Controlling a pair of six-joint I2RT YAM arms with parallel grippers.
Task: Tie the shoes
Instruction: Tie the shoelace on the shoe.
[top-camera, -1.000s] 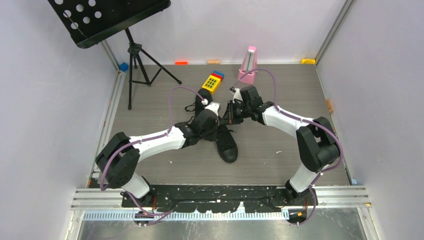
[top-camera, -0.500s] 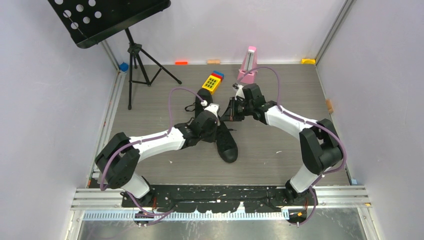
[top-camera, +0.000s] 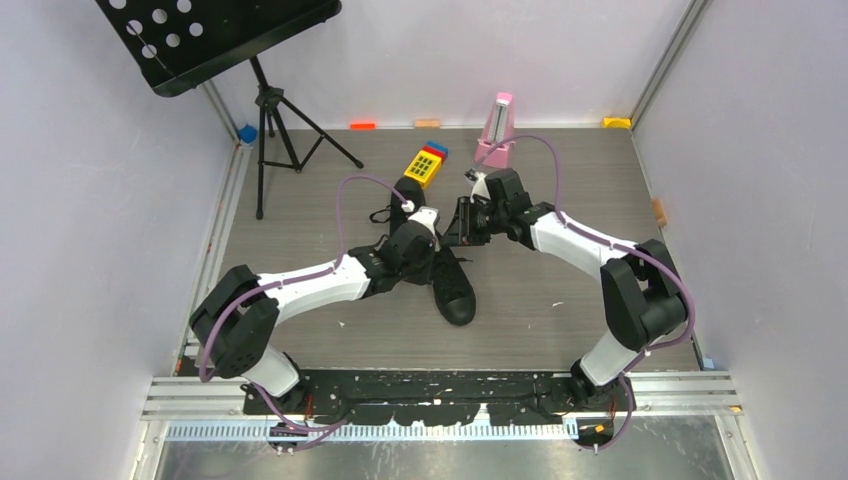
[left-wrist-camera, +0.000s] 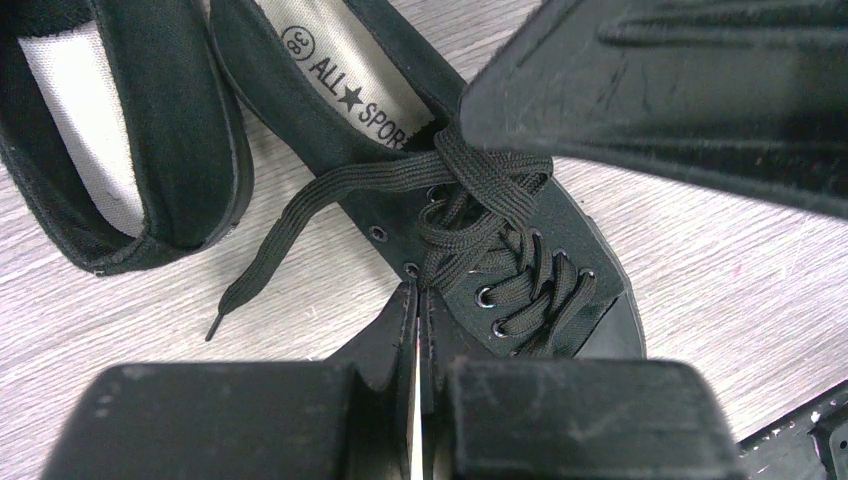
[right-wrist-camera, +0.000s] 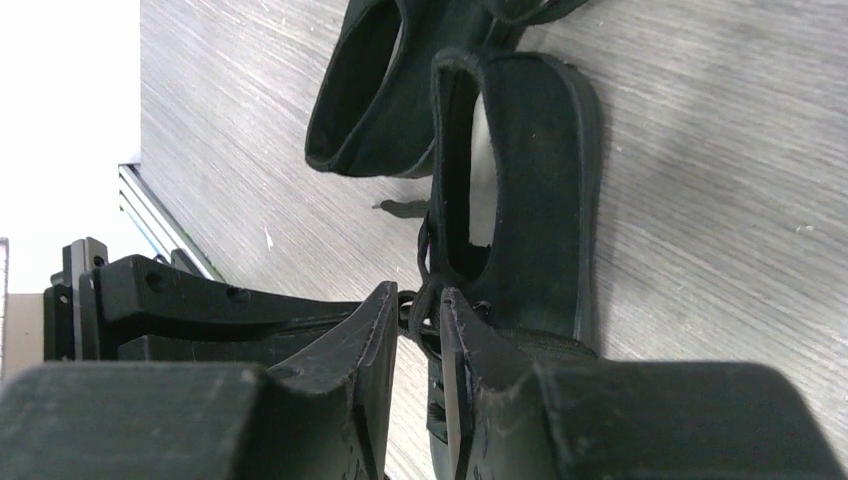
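Shoes (left-wrist-camera: 560, 300) just under the left hand (left-wrist-camera: 415, 300)

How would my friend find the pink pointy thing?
Go to the far edge of the grey table, by the back wall. The pink metronome stands there, right of a flat yellow toy. It alone is tall, pointed and pink.
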